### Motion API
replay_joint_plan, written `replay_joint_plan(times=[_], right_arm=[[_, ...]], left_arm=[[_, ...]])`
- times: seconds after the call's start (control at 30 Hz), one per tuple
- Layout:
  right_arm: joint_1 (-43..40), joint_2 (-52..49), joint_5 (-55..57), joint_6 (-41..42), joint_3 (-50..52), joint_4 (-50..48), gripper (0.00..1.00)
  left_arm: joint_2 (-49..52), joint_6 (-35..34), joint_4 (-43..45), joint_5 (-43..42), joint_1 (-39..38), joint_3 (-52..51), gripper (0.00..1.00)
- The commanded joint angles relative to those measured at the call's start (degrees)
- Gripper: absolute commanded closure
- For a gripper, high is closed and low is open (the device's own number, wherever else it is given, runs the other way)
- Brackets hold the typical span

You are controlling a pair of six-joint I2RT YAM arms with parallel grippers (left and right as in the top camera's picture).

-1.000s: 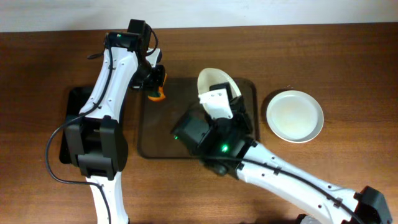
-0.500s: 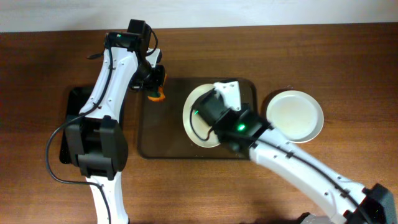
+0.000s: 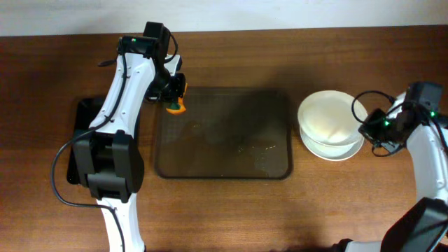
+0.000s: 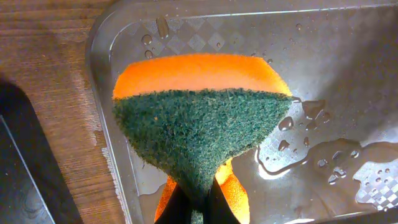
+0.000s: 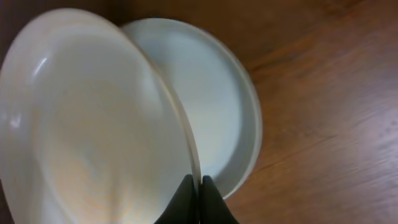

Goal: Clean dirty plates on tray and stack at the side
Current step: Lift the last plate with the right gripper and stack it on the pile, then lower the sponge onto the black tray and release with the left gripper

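Two round shallow whitish plates [image 3: 329, 133] nr worktop's right edge: right gripper [image 5: 198, 196] pinches upper plate [image 5: 93, 124] by its rim, tilted over lower plate [image 5: 227, 118]. Risk: released askew, it slides off. Left gripper [image 4: 194, 208] clamps orange-green sponge [image 4: 199, 124] over wet translucent brown-grey tray [image 3: 210, 133], mid-worktop.

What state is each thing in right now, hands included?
tray: no plates on it, wet with droplets.
sponge: pinched in left hand, at the tray's corner.
upper plate: gripped at its rim by right hand, tilted over the lower plate.
lower plate: flat on the table, right of the tray.
black tray: on the table, partly hidden.
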State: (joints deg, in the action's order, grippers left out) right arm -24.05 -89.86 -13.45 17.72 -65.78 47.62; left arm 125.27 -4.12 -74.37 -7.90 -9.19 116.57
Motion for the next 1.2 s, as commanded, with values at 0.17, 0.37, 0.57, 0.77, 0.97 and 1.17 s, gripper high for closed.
replay_joint_plan(times=[0.17,0.37,0.57,0.77,0.97,1.17], right_arm=[[-1.79,-3.48,-0.74,-1.01,5.6,-6.01,0.65],[1.99,0.72,-5.2,-3.58,-6.56,5.44,0.52],[13.33,1.38,-4.26,-3.74,-8.39,5.33,0.37],[16.92,1.38,-3.91,-3.78,-8.39,5.46,0.36],[16.92,1.38,-3.96,-3.78,-8.39,5.79,0.36],[16.92,1.84,-4.55,-3.8,-8.87,6.38,0.36]], left_arm=[[0.39,0.72,0.15,0.24,0.2,0.57,1.0],[-2.56,0.68,-10.62,3.13,7.37,6.93,1.0],[-4.63,-4.26,-13.29,9.27,18.93,2.03,1.0],[-4.63,-5.49,7.06,9.25,25.0,-20.96,1.0],[-4.76,-5.53,9.99,9.18,25.27,-24.02,0.11],[-13.27,-5.68,-6.29,9.2,24.24,-3.65,0.02]])
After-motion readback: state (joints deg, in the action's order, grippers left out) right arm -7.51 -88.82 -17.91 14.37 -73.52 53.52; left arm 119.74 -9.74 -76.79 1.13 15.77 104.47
